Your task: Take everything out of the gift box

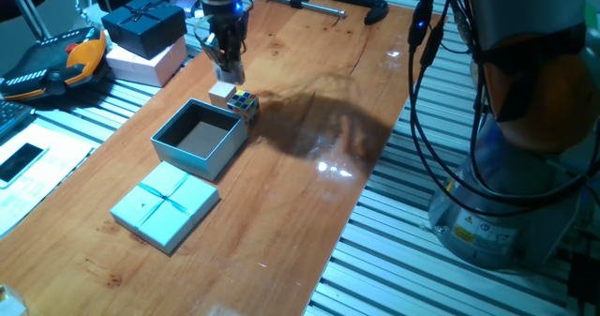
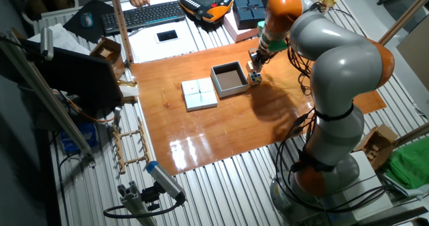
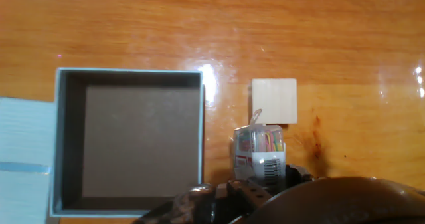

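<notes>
The pale blue gift box point(image 1: 225, 150) point(image 2: 229, 90) point(image 3: 202, 137) stands open on the wooden table, and its brownish inside shows nothing in it. Its ribboned lid point(image 1: 166, 203) point(image 2: 200, 94) lies flat beside it. Just outside the box's far wall rest a pale tan block point(image 1: 221, 93) point(image 3: 274, 101) and a multicoloured puzzle cube point(image 1: 245, 104) point(image 2: 255, 77) point(image 3: 260, 147), close together. My gripper point(image 1: 229, 72) point(image 2: 255, 57) hangs a little above these two, pointing down, and holds a small white, multicoloured item.
A dark navy box point(image 1: 145, 22) sits on a pinkish-white box point(image 1: 150, 61) at the far left, next to an orange teach pendant point(image 1: 56, 63). A black clamp point(image 1: 328, 2) grips the back edge. Cables point(image 1: 422, 82) hang at the right. Slatted metal surrounds the wood.
</notes>
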Controlling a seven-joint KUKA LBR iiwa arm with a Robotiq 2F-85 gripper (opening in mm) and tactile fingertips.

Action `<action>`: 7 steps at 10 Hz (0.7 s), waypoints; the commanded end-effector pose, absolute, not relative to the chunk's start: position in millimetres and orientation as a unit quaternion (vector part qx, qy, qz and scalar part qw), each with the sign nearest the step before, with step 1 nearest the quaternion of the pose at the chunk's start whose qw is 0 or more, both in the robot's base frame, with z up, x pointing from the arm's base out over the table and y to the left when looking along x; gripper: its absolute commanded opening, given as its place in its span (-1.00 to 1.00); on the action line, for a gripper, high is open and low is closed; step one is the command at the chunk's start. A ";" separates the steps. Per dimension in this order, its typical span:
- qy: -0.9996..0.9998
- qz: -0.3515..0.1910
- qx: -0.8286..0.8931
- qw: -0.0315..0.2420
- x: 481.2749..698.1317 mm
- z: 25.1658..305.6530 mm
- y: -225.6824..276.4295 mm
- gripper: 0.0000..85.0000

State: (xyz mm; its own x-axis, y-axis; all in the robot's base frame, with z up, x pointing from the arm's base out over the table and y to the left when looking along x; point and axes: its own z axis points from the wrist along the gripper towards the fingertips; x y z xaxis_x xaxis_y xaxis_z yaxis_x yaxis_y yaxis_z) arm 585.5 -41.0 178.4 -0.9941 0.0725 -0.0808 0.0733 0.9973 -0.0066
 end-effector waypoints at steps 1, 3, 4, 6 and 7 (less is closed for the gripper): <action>0.998 0.000 0.046 0.038 585.4 178.3 -41.6 -0.98; 0.997 0.001 0.060 0.041 585.4 178.3 -41.6 -0.98; 0.997 -0.002 0.062 0.043 584.4 177.6 -39.8 -0.98; 0.997 -0.013 0.050 0.048 571.6 174.2 -48.3 -0.98; 0.998 -0.022 0.041 0.050 568.1 172.9 -67.4 -0.98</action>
